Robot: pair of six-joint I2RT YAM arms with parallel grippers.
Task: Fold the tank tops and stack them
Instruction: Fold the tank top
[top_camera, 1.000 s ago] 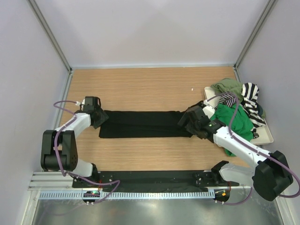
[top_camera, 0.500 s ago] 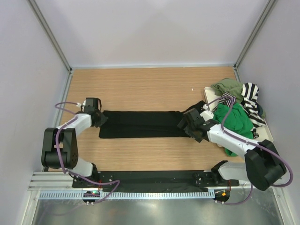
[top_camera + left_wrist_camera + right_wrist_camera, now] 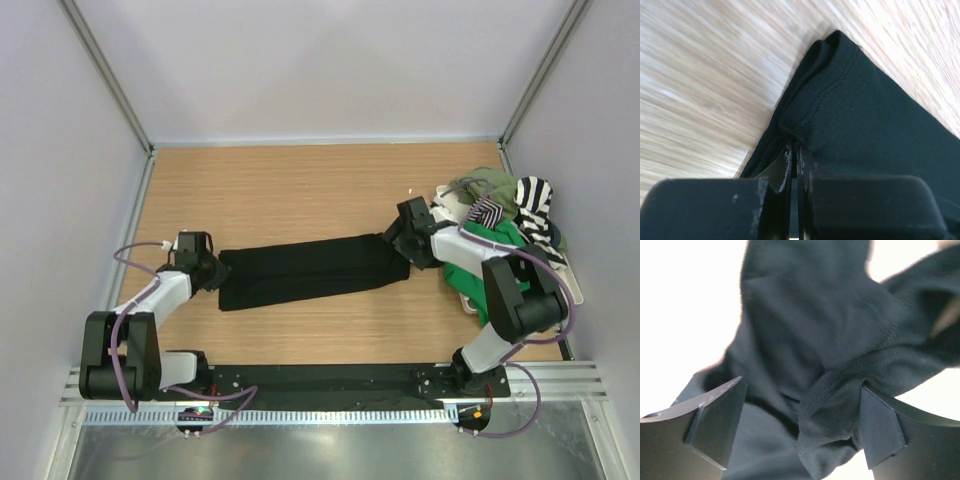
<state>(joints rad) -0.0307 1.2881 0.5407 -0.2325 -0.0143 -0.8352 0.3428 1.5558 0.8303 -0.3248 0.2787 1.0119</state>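
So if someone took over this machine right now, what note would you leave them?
Left gripper: shut on the left end of the black tank top.
Right gripper: open, the top's other end bunched between its jaws.
The top lies as a long strip.
Green top, striped top and olive top sit heaped at the right.
Nothing stacked yet; fold the black one, then the rest.

Low near the worktop's left edge, the left end effector pinches the black tank top; the right end effector gapes wide, its arm folded back.
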